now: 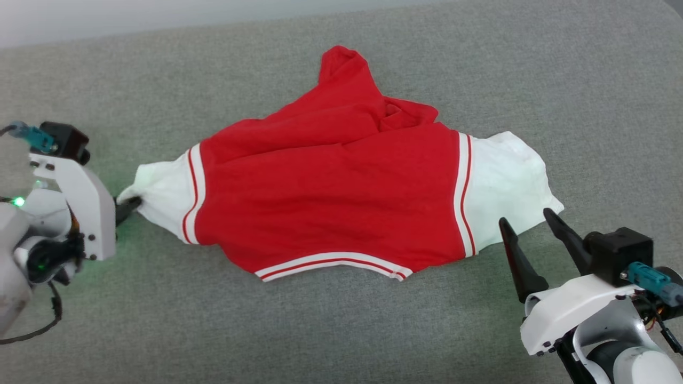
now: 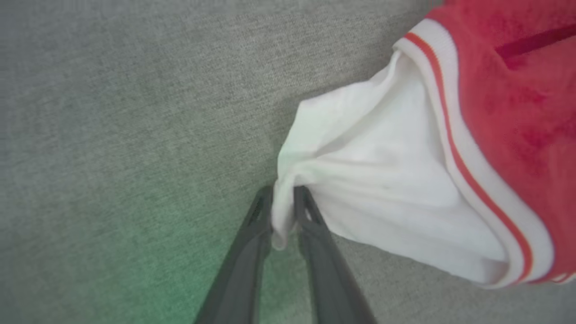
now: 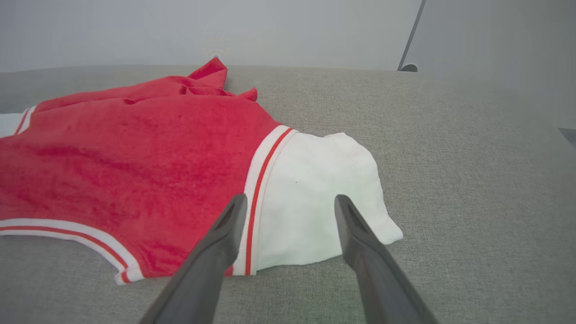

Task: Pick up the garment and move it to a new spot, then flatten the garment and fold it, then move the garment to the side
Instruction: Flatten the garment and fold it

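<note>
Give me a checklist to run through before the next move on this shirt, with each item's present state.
1. Hold on left sleeve: ok, left gripper pinches its white tip between its fingers.
2. Free hand ready: ok, right gripper is open near right sleeve, holding nothing.
3. The garment flat: not ok, red cloth is bunched at the far edge.
4. Right sleeve flat on grey surface: ok.
5. Left grip takes both sleeve layers: cannot tell.

Light: is falling bright and even, throwing faint shadows.
Green glow: is spilling over the grey surface (image 2: 180,279) (strongest at the left wrist).
Focus: garment (image 2: 517,112) is blurring there.
</note>
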`<state>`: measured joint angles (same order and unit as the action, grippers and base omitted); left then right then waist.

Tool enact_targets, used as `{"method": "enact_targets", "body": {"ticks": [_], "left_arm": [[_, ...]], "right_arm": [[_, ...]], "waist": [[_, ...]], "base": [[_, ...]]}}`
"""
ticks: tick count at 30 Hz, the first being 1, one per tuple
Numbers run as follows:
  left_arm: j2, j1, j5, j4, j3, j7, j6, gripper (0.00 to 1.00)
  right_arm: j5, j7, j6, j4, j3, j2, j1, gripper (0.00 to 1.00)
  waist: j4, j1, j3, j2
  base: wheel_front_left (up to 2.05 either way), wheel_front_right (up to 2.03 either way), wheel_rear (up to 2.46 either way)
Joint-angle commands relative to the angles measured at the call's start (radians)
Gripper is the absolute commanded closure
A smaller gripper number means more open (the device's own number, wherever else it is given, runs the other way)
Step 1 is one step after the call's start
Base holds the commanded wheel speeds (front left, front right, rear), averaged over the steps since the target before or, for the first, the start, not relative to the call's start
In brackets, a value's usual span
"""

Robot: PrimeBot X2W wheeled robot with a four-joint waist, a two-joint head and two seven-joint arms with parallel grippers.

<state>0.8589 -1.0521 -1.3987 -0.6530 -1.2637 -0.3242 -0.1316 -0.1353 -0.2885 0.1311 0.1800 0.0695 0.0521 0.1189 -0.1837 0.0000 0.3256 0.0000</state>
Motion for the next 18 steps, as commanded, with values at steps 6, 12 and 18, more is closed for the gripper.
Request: {"method": "enact_targets", "body": {"ticks": [6, 12, 18], "left_arm": [[0.002, 0.02, 0.003, 0.038, -0.005, 0.113, 0.002, 0.0], [0.032, 0.07, -0.007, 0.103, 0.015, 0.302, 0.002, 0.0], [0.031, 0.16, -0.005, 0.17, 0.045, 0.528, 0.002, 0.0]], "right_arm": [[0.05, -0.045, -0.001, -0.004, 0.029, 0.012, 0.016, 0.0], [0.044, -0.114, -0.001, -0.018, 0.091, 0.114, 0.017, 0.0], [-0.012, -0.204, -0.001, -0.026, 0.179, 0.273, 0.017, 0.0]], "waist": [[0.052, 0.0, -0.048, 0.0], [0.1, 0.0, -0.086, 0.0], [0.148, 0.0, -0.106, 0.0]], "base": [[0.0, 0.0, 0.0], [0.0, 0.0, 0.0], [0.0, 0.0, 0.0]]}}
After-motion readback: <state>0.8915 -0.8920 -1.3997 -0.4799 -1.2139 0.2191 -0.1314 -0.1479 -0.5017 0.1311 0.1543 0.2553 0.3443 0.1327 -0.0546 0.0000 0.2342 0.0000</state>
